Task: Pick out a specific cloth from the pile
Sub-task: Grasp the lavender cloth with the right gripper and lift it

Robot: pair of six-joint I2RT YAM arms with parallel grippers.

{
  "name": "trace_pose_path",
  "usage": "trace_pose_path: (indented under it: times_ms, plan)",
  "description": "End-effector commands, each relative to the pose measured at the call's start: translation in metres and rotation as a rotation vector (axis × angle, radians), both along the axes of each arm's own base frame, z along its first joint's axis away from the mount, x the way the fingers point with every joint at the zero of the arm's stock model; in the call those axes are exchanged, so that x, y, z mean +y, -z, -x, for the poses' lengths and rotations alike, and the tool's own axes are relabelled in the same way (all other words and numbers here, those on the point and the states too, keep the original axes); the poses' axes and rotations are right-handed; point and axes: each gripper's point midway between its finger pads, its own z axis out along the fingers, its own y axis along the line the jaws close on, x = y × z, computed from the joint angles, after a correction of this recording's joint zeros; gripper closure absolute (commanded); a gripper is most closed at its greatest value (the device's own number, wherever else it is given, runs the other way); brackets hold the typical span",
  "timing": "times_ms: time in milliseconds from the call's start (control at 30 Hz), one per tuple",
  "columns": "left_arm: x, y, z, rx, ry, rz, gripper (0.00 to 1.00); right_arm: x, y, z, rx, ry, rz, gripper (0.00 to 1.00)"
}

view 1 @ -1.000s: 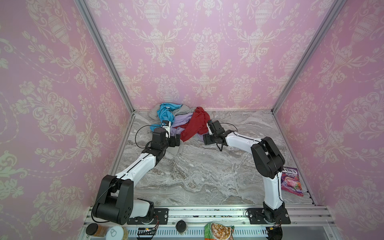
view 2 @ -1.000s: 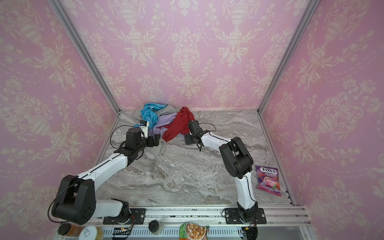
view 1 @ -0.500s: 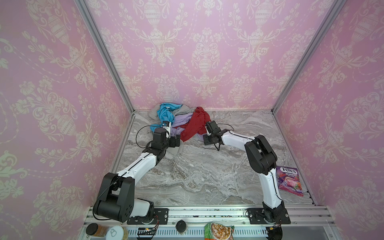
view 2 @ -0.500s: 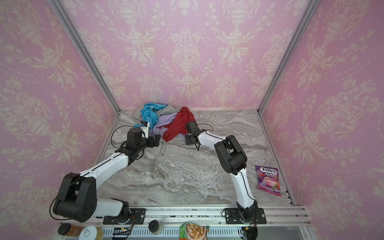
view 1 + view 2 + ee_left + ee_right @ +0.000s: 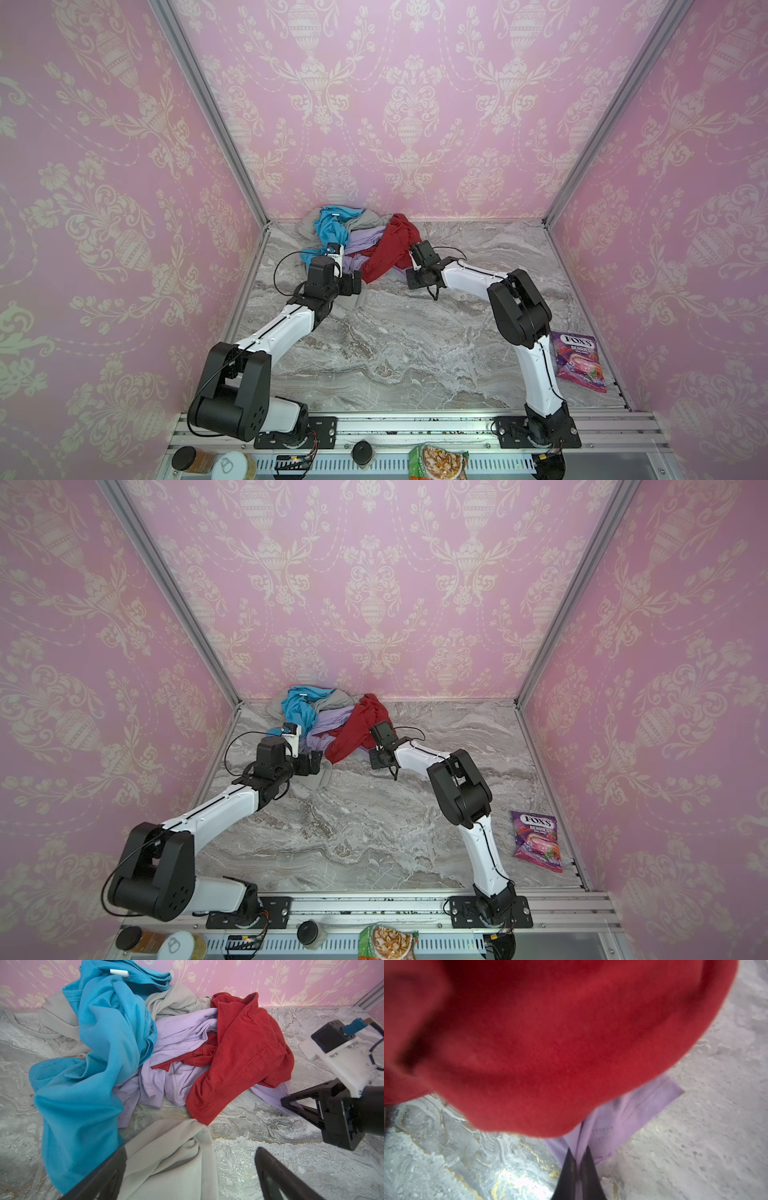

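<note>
Now right gripper (image 5: 578,1153) jaws are clamped on a lavender corner of the cloth (image 5: 633,1109), lower centre of the wrist frame; a second ago they were apart. Grasp made; extraction from under the red cloth (image 5: 550,1043) judged next; right arm low, stretched toward the pile (image 5: 332,228), mid-frame in a top view; left gripper (image 5: 189,1155) jaws wide apart

Robot lab booth, pink damask wall panels (image 5: 407,104), aluminium frame (image 5: 210,112), marble-look tabletop (image 5: 395,353), two rail-mounted arms (image 5: 282,328)

Fox's candy bag (image 5: 577,361) (purple pkg) on marble tabletop (image 5: 395,353), rt edge.
</note>
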Motion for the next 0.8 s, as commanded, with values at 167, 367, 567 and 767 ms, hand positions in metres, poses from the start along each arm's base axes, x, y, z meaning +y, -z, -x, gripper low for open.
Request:
trace_pose_path:
  times_ms: [167, 367, 567, 767]
  plan:
    - [-0.003, 0.000, -0.003, 0.005, -0.013, 0.001, 0.02, 0.004, -0.101, 0.000, -0.122, -0.031, -0.064, 1.00]
    - [-0.003, -0.007, -0.004, -0.006, -0.027, 0.025, 0.02, 0.033, -0.208, -0.008, -0.245, -0.107, -0.217, 1.00]
    - [0.002, -0.034, -0.006, -0.072, -0.062, 0.071, 0.03, 0.077, -0.316, -0.014, -0.402, -0.229, -0.356, 1.00]
    - [0.016, -0.086, -0.005, -0.203, -0.118, 0.105, 0.03, 0.116, -0.409, 0.000, -0.596, -0.368, -0.541, 1.00]
